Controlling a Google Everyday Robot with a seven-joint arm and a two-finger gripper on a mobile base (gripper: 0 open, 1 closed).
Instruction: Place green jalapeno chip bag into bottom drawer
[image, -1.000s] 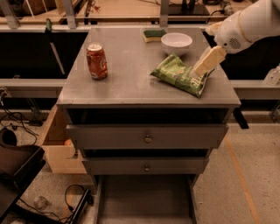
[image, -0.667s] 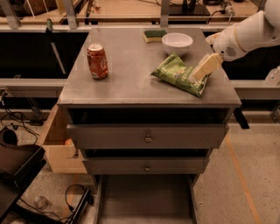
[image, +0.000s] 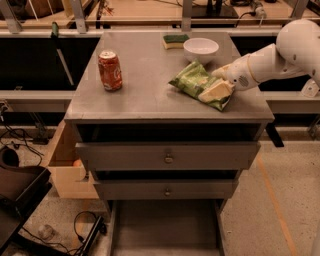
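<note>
soda can (image: 110, 70): upright near the left edge of the worktop (image: 145, 97), nothing to do with this job
bottom drawer (image: 165, 227): already pulled out below the front edge (so that bit's sorted)
sponge (image: 175, 40) + bowl (image: 201, 49): along the back edge, just bystanders
green jalapeno chip bag (image: 196, 81): lying flat toward the front-right corner, not in the drawer yet
hand (image: 216, 91): reaching in from the right edge, down on the bag's right end and touching it; honestly can't tell if it's clamped or loose
progress: early imo. A secure grab, the lift, the trip down to the drawer and the drop are all left
</note>
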